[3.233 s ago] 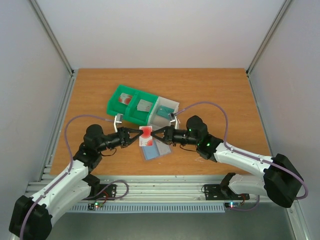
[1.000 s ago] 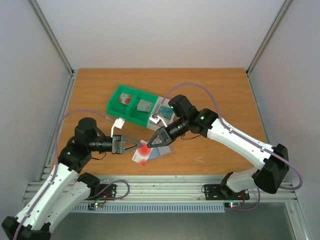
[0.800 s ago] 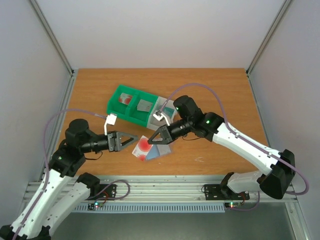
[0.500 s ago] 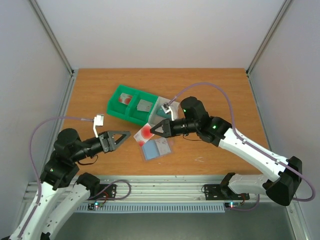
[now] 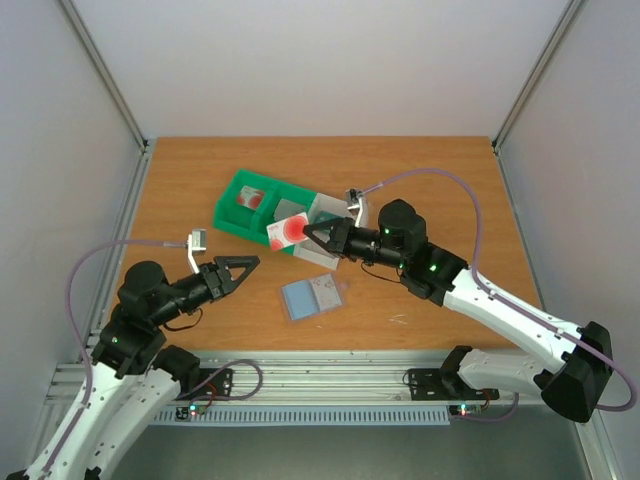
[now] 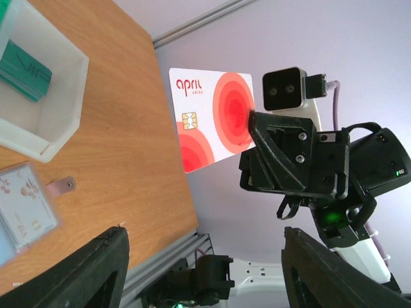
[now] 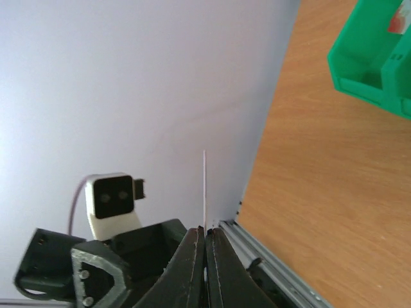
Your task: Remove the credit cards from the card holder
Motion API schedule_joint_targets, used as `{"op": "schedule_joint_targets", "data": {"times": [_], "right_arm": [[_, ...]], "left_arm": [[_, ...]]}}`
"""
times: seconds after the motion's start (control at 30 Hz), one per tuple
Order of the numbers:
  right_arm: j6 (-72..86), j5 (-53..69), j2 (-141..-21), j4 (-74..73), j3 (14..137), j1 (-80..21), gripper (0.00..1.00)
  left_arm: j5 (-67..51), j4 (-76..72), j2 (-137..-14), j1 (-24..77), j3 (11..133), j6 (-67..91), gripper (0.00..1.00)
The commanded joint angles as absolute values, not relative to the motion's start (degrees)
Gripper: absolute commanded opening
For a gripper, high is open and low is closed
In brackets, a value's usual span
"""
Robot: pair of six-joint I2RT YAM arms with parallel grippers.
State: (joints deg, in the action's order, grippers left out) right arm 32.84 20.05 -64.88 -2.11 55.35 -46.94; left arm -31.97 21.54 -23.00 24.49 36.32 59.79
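My right end effector (image 5: pixel 307 233) pinches the red-and-white card (image 5: pixel 285 232), seemingly over the green tray (image 5: pixel 230 200); my left end effector (image 5: pixel 248 270) gapes empty near the blue card holder (image 5: pixel 312 297).

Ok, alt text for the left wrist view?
The right gripper pinches a white card with red circles by one edge, held up off the table. The card holder lies flat at lower left, a white tray at upper left.

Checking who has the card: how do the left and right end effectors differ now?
The left end effector is open and empty; the right end effector is shut on the white-and-red credit card. The left sits nearer the front; the right is up by the green-and-white tray. Both are black and point toward each other.
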Motion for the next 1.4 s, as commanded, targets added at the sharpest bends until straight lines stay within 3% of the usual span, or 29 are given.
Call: {"op": "schedule_joint_targets", "data": {"times": [0.0,0.57,0.8,0.93,1.1,1.37], "right_arm": [[40.67,17.7,-64.32,10.17,52.78,-47.01,0.01],[50.27,20.74,-70.05,22.33,49.86,-47.84,0.01],[50.62,20.81,-71.09,24.2,49.58,-48.21,0.01],[50.88,20.87,-71.12,24.57,49.28,-48.25,0.01],[51.36,21.35,-71.38,25.2,48.55,-48.34,0.01],[50.46,22.49,-70.45,26.06,45.74,-48.33,0.06]], "left_arm": [[-30.37,12.29,-22.57,24.68,34.79,63.44,0.63],[-26.6,-3.47,-26.15,24.69,30.8,69.34,0.49],[-24.61,-6.52,-28.25,24.62,30.53,69.4,0.39],[-24.2,-6.65,-28.83,24.69,30.47,69.69,0.29],[-23.35,-7.32,-28.79,24.69,29.91,70.2,0.01],[-24.23,-4.58,-28.83,24.66,30.85,67.78,0.0]]}}
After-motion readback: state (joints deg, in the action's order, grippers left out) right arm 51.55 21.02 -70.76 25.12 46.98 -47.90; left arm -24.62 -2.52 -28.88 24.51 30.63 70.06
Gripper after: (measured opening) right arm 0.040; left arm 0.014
